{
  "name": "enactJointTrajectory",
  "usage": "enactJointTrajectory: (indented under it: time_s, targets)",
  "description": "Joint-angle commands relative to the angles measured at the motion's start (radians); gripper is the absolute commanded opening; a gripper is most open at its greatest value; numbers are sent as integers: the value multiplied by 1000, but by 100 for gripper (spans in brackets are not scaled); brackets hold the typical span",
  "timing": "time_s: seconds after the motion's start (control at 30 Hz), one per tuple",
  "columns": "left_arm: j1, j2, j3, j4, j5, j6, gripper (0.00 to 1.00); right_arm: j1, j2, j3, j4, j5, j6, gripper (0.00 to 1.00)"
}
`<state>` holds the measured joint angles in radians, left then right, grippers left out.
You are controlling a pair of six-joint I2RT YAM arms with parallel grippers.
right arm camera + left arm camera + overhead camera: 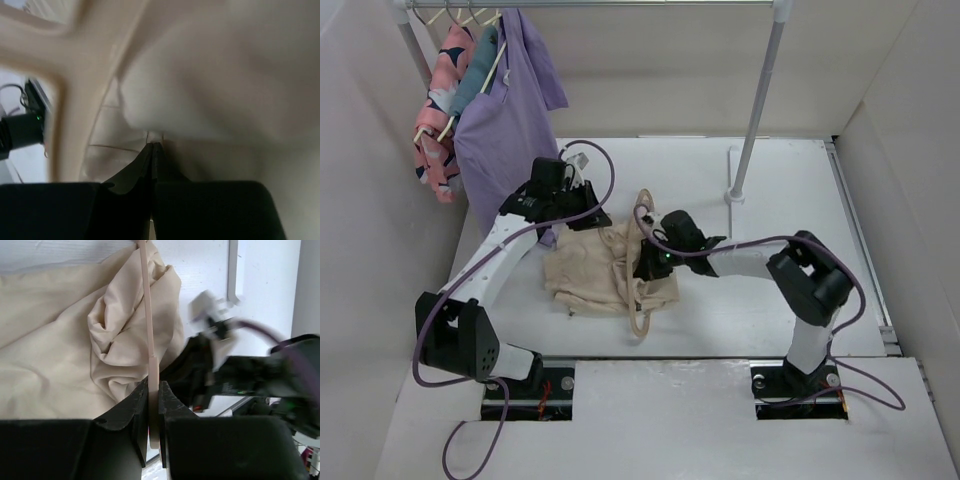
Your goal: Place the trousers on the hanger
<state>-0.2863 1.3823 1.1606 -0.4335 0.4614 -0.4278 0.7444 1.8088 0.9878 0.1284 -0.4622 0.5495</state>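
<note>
pole [760,110] rear R, shirt [505,130] rear L, trousers [585,275] ctr

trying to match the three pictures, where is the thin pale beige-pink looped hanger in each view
top external: hanger lies at centre, across the wrinkled cream-beige cloth trousers.
left wrist: upright strip at centre, clamped in the left gripper.
right wrist: blurred broad frame, upper left.
shared landmark: the trousers, in all three.
</note>
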Motion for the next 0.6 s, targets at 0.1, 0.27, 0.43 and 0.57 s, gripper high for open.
enactJointTrajectory:
  time_s: [0.1,0.27,0.43,0.57]
  targets:
    - [-5,1,71,22,62,-62,0,35,119,95,71,-112,-33,4]
    - [-5,1,80,45,100,-85,0,-22,20,45,71,-90,-14,15]
    - [-5,1,80,26,72,-66,0,-80,-129,-34,-13,19,-31,38]
    - [-5,1,71,26,72,-66,0,-80,-210,-23,-124,106,-74,66]
